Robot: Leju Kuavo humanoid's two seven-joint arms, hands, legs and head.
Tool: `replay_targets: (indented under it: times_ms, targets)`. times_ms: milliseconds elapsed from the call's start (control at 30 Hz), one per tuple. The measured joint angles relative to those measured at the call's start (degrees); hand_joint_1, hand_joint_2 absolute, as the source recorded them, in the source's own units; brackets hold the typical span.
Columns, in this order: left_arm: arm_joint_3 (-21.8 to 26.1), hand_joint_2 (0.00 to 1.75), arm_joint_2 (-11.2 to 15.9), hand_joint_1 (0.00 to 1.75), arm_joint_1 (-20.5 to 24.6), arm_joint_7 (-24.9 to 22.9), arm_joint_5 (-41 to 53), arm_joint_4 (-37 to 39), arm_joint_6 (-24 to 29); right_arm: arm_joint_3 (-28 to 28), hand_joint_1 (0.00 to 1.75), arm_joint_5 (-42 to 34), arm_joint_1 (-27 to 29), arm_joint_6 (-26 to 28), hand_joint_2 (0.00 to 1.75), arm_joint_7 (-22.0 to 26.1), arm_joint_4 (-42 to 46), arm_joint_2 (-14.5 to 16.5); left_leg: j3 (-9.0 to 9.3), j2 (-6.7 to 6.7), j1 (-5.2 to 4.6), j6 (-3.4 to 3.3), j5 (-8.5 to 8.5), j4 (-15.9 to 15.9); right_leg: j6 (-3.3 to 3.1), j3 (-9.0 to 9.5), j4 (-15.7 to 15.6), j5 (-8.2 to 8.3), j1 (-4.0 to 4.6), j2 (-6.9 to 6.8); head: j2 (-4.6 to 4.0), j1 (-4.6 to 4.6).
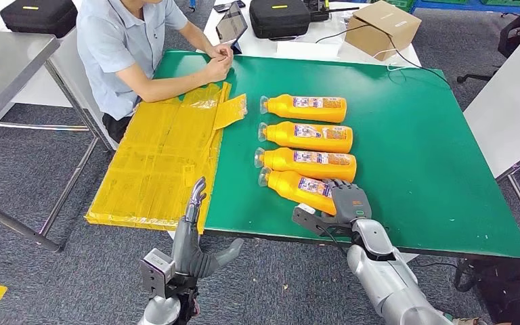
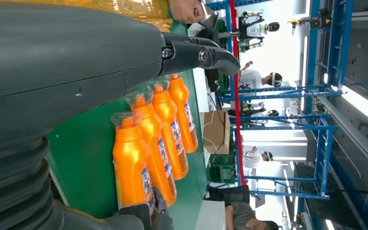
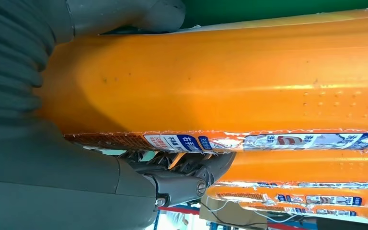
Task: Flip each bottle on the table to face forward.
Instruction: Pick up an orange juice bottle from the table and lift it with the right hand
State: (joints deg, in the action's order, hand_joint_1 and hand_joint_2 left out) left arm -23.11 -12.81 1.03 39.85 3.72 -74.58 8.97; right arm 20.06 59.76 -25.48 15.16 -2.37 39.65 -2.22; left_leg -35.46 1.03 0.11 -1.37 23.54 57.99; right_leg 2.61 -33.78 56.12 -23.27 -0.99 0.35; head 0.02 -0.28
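Right hand (image 1: 347, 203) covering nearest bottle's (image 1: 299, 188) base.

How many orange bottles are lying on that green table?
4, lying side by side in a column: farthest bottle, second bottle, third bottle, and nearest bottle, gripped by the robot's right hand.

The head view looks forward and down from high on the robot onto the green tabletop (image 1: 406, 156), taking in all four orange plastic bottles (image 1: 309, 136) lying in a row. The left wrist view, turned on its side, looks from behind the left hand (image 2: 67, 72) across the same row of bottles from some way off. The right wrist view sits very close against the nearest orange bottle (image 3: 220, 81), with the next bottles beyond it.
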Motion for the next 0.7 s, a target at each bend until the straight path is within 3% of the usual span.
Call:
replay_targets:
  times_ms: [167,333,567,700]
  targets:
    - [0.41,1.75,0.00,0.00,0.00,-0.02,0.29,0.00,-0.57,-0.07,1.75,-0.63,0.08,-0.80,1.75,1.04,-0.01,-0.04,0.01,0.00,0.00,0.00,0.00,0.00,0.00,0.05,-0.02,0.00,0.00,0.00,0.00,0.00]
    - [0.76,1.75,0.00,0.00,0.00,-0.02,0.46,0.00,-0.92,-1.10,1.75,-5.38,0.30,-2.72,1.75,6.29,0.02,-0.02,0.10,-0.07,0.01,0.03,0.06,0.00,-0.01,-0.03,-0.03,-0.01,0.01,0.02,0.00,0.00]
    - [1.18,1.75,-0.03,0.00,-0.01,-0.08,-2.78,0.04,-2.31,-5.49,1.75,-22.57,2.35,-9.59,1.75,22.08,0.98,0.55,0.84,-0.55,0.02,0.12,0.52,-0.01,-0.07,0.53,-0.05,-0.15,0.04,0.40,0.00,0.02]
    - [2.10,1.75,-0.13,0.00,0.08,-2.18,-9.39,0.34,-3.09,-7.39,1.75,-31.59,6.07,-13.46,1.75,27.97,4.62,1.76,0.99,-0.76,0.03,0.14,0.54,-0.01,-0.15,0.81,-0.05,-0.12,0.12,0.58,0.00,0.01]
